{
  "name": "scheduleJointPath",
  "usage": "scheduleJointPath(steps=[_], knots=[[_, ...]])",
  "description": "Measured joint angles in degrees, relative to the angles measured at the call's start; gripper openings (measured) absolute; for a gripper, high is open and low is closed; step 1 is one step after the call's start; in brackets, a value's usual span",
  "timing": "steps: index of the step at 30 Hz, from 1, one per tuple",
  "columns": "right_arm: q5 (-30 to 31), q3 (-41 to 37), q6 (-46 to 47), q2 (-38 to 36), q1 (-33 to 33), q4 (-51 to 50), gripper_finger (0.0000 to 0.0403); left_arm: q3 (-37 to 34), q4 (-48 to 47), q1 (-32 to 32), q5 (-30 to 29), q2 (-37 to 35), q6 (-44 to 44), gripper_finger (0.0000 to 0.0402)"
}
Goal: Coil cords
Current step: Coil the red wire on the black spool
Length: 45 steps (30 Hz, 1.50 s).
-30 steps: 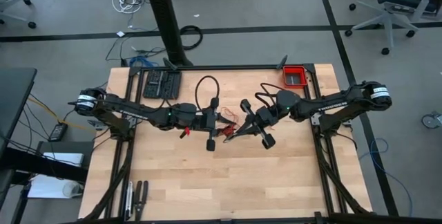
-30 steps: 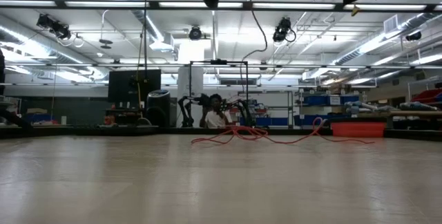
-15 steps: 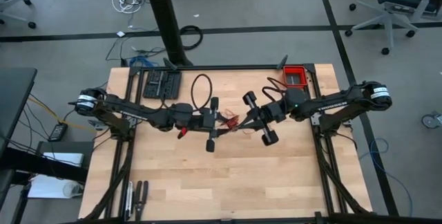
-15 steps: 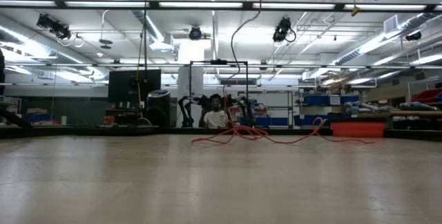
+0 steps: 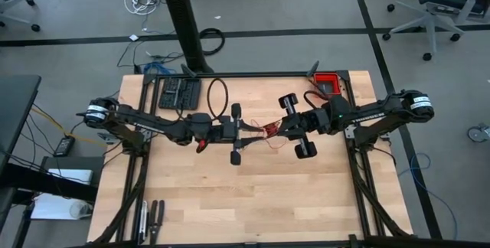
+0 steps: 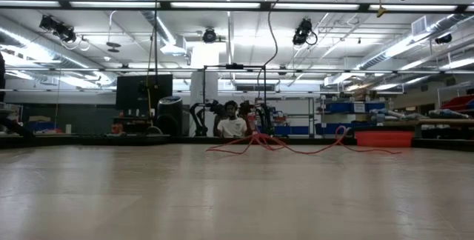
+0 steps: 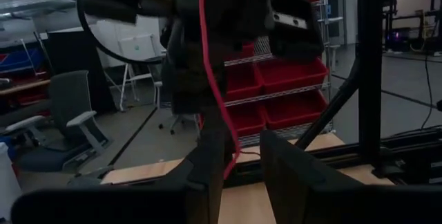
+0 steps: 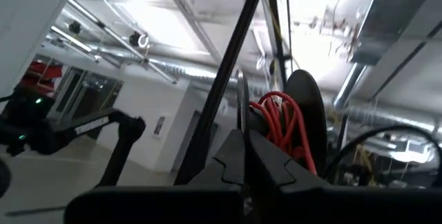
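The thin red cord (image 5: 268, 131) stretches between my two grippers above the table's middle. Its loose length lies in a wavy heap (image 6: 275, 146) on the wood. My right gripper (image 5: 279, 130) points up and toward the left, shut, with red loops (image 8: 280, 124) bunched at its fingertips. Facing it, my left gripper (image 5: 256, 135) is roughly level with a narrow gap between its fingers. In the left wrist view the cord (image 7: 204, 58) comes down from the right gripper into that gap (image 7: 248, 162). My left gripper is open around the cord. The strand (image 7: 230, 156) passes through the gap and lies along the inner edge of one finger (image 7: 210, 172). My right gripper (image 8: 247, 158) is shut, and several turns of cord (image 8: 275, 113) sit bundled at its tips, lifted clear of the table. The bundle hides how the cord is pinned.
A red bin (image 5: 328, 85) stands at the far right corner. A black cable loop (image 5: 217, 99) and a black keyboard-like tray (image 5: 178, 93) lie at the far left. Bare wood fills the near half of the table (image 5: 253, 202).
My right gripper has risen, tipped upward and rolled, drawing back toward the table's right. The cord's bundle has gone up with it, and the strand between the grippers is drawn out. My left gripper has tipped up slightly in place.
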Motion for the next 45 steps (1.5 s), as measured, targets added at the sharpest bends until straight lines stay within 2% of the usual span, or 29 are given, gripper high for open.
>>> scheduleJointPath(steps=[10,15,18,21,26,28,30,34,37,45], knots=[[0.9,0.0,-3.4,0.0,1.6,5.9,0.0001,0.0,2.6,0.0,-0.4,3.2,0.1,0.0099],[1.3,-0.1,-1.5,0.0,1.6,3.1,0.0001,0.0,2.8,-0.3,-2.8,2.4,1.6,0.0099],[4.2,-2.4,-1.4,-0.8,1.6,2.8,0.0001,0.0,1.8,-0.9,-3.2,0.9,2.9,0.0099],[8.9,-6.3,-1.3,-3.3,1.6,3.1,0.0001,-0.1,0.3,-2.3,-7.4,0.1,4.7,0.0099],[14.5,-13.5,-0.1,-7.8,1.6,3.0,0.0001,-0.7,-1.5,-3.9,-19.5,-0.4,7.7,0.0099],[16.6,-16.4,1.0,-9.4,1.6,2.8,0.0001,-0.8,-2.8,-3.8,-20.9,-0.4,7.4,0.0099],[19.0,-18.2,3.5,-10.4,1.4,0.5,0.0001,-0.8,-3.6,-3.7,-20.6,-0.4,7.3,0.0099],[22.7,-19.4,7.1,-12.5,1.0,-11.9,0.0001,-0.8,-4.5,-3.8,-19.9,-0.4,7.3,0.0099],[23.6,-18.5,7.5,-12.9,1.0,-20.4,0.0,-0.8,-5.9,-3.6,-19.9,-0.4,4.1,0.0099],[23.2,-17.1,4.1,-13.7,1.6,-23.8,0.0001,-0.8,-9.0,-2.3,-17.5,-0.3,-1.8,0.0099]])
